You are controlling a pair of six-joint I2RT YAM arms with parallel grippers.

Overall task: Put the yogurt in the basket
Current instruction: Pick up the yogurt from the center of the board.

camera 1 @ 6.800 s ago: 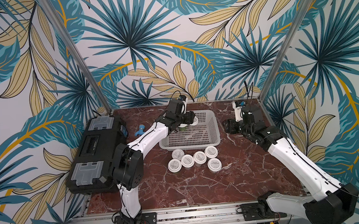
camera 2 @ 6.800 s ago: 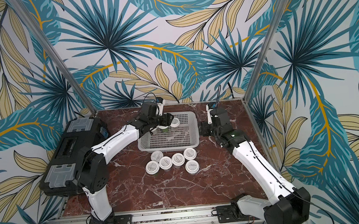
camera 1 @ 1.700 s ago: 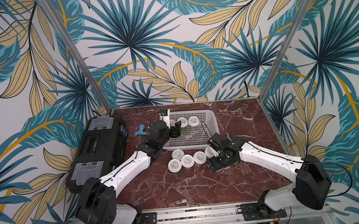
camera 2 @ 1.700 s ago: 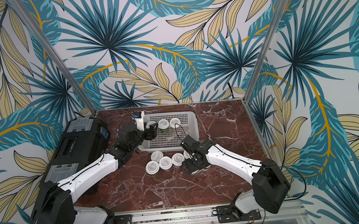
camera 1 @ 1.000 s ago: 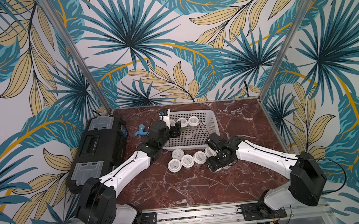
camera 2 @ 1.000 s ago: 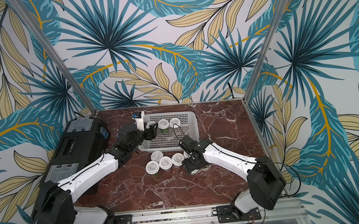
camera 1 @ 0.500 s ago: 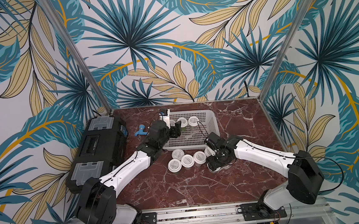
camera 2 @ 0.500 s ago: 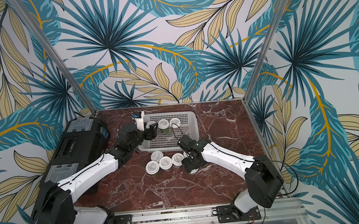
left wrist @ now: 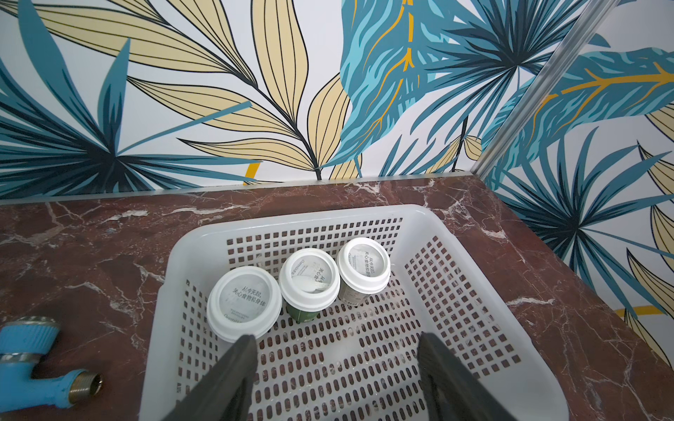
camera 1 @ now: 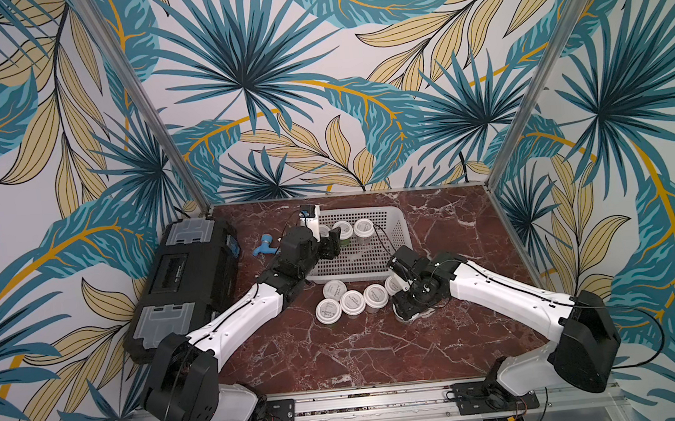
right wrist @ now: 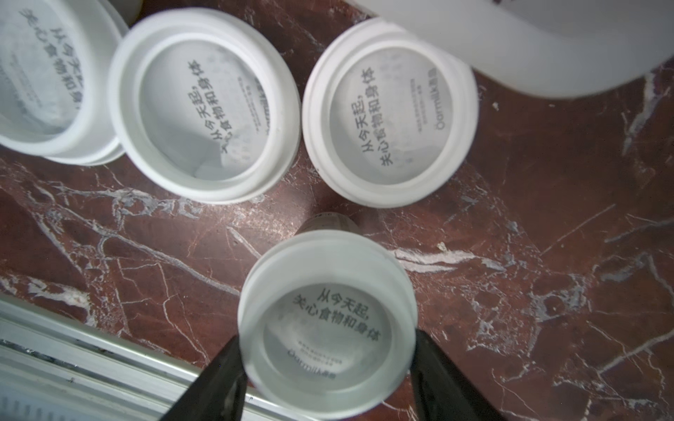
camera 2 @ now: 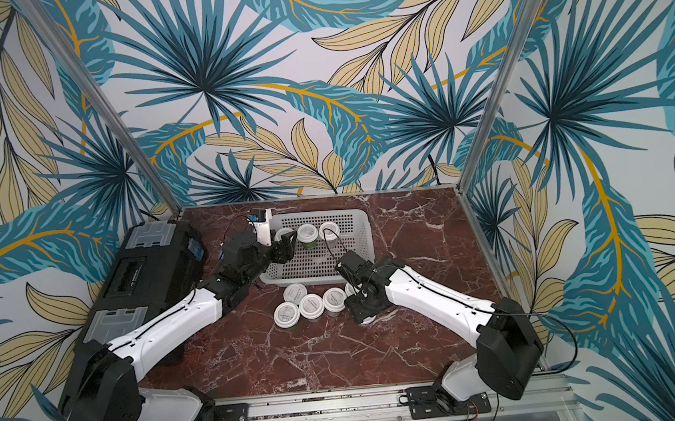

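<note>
Right end effector (right wrist: pixel 326 339) is coming down over a yogurt cup (right wrist: pixel 328 291) on the tabletop (right wrist: pixel 547 255) at the basket's (camera 1: pixel 396 231) 5 o'clock: about to grip. Left end effector (left wrist: pixel 335 342) hangs apart, empty, over three cups (left wrist: pixel 310 280) basketed.

The basket (left wrist: pixel 299 223) lies half free — yogurt cups (left wrist: pixel 310 279) line its far wall.

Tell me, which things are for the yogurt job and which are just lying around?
For the job: basket, three yogurt cups inside it, yogurt cups on the table, one of them under the right gripper.
Just lying about: black toolbox, blue fitting.
</note>
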